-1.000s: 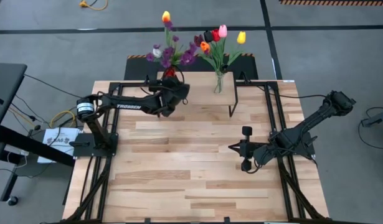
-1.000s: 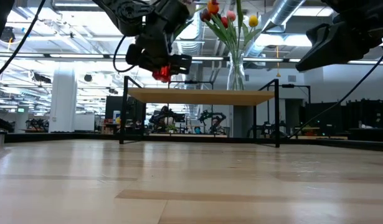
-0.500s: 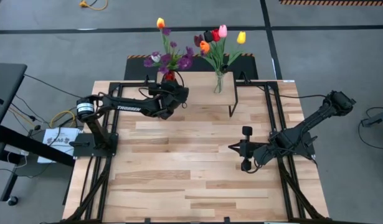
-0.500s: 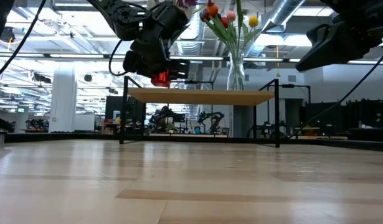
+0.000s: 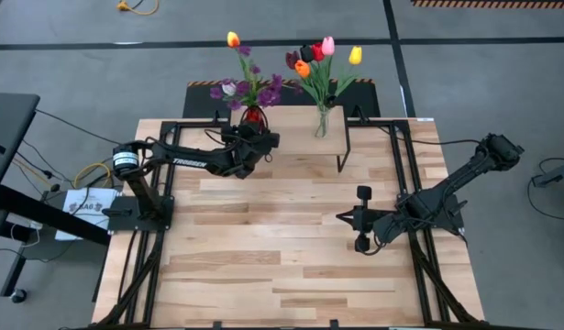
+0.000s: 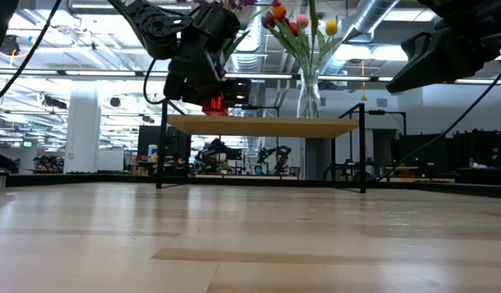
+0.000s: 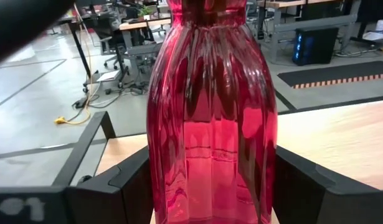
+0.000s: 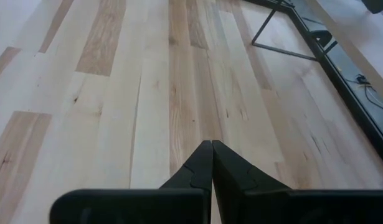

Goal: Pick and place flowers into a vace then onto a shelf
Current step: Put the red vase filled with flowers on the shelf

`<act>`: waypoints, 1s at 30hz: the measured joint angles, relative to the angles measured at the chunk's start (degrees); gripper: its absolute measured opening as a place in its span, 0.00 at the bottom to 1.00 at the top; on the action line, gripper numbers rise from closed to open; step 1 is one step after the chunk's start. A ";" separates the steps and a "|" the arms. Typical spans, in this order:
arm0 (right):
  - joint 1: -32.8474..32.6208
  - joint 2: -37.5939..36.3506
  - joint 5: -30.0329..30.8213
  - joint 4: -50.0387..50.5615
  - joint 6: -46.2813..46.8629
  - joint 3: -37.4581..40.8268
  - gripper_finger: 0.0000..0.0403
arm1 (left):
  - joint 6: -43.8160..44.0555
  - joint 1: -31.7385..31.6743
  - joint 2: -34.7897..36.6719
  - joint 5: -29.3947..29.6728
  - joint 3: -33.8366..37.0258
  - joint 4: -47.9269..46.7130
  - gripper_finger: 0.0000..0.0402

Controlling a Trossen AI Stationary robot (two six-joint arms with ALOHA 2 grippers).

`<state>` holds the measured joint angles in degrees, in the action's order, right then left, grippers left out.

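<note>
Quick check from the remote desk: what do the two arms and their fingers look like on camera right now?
Both arms are dark, matte and jointed. The left arm carries white lettering along its forearm and a silver-ringed round joint near its base. The right arm is plain black with black cabling. The right gripper has two flat, tapered black fingers; the left gripper's fingers are broad, angular black blocks.

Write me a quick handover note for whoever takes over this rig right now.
Left gripper: fingers clamped on the red vase, holding it with its flowers above the left end of the shelf.
Right gripper: shut, empty, parked over the table.
Done: clear vase with tulips stands on the shelf.
Left: set the red vase down on the shelf, release.
</note>
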<state>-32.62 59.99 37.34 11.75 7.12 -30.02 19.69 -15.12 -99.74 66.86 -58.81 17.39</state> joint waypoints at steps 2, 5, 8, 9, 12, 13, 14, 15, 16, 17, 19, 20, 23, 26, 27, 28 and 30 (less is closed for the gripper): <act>0.00 0.00 0.00 0.02 0.02 0.00 0.00 | 0.78 0.17 0.00 -0.29 0.00 -0.66 0.59; 0.00 0.00 0.00 0.02 0.00 0.00 0.00 | 3.00 0.32 0.00 -0.67 0.00 -2.35 0.59; 0.00 0.00 0.00 0.02 0.01 0.00 0.00 | 3.94 0.35 0.00 -1.08 0.00 -2.45 0.59; 0.00 0.00 0.00 -0.01 0.02 0.00 0.00 | 4.21 0.40 0.00 -1.50 0.00 -2.48 0.59; 0.00 0.00 0.00 0.01 0.02 0.00 0.00 | 4.55 0.41 0.00 -1.86 0.00 -2.45 0.59; 0.00 0.00 0.00 -0.01 0.02 0.00 0.00 | 4.51 0.41 0.00 -1.96 0.00 -2.47 0.59; 0.00 0.00 0.00 -0.01 0.02 0.00 0.00 | 4.51 0.42 0.00 -2.05 0.00 -2.45 0.59; 0.00 0.00 0.00 -0.01 0.02 0.00 0.00 | 4.49 0.40 0.00 -2.11 0.00 -2.45 0.59; 0.00 0.00 0.00 -0.03 0.02 0.00 0.00 | 4.49 0.40 0.00 -2.13 0.00 -2.47 0.59; 0.00 0.00 0.00 -0.09 0.02 0.00 0.00 | 4.45 0.42 0.00 -2.15 0.00 -2.45 0.59; 0.00 0.00 0.00 -0.20 0.02 0.00 0.00 | 4.16 0.40 0.00 -2.30 0.00 -2.47 0.59; 0.00 0.00 0.00 -0.20 0.02 0.00 0.00 | 4.04 0.42 0.00 -2.41 0.00 -2.47 0.59; 0.00 0.00 0.00 -0.20 0.02 0.00 0.00 | 4.03 0.40 0.00 -2.68 0.00 -2.47 0.59; 0.00 0.00 0.00 -0.20 0.02 0.00 0.00 | 3.99 0.43 0.00 -3.27 -0.01 -2.48 0.59; 0.00 0.00 -0.01 -0.20 0.02 0.00 0.00 | 4.01 0.42 0.00 -3.27 -0.02 -2.53 0.59; 0.00 0.00 0.00 -0.20 0.02 0.00 0.00 | 4.05 0.42 0.00 -3.37 -0.02 -2.66 0.59; 0.02 0.00 0.00 -0.20 0.02 0.00 0.00 | 4.18 0.43 0.00 -3.42 -0.02 -2.94 0.59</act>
<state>-32.60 59.99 37.34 11.55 7.14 -30.02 23.87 -14.70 -99.74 63.44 -58.83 14.45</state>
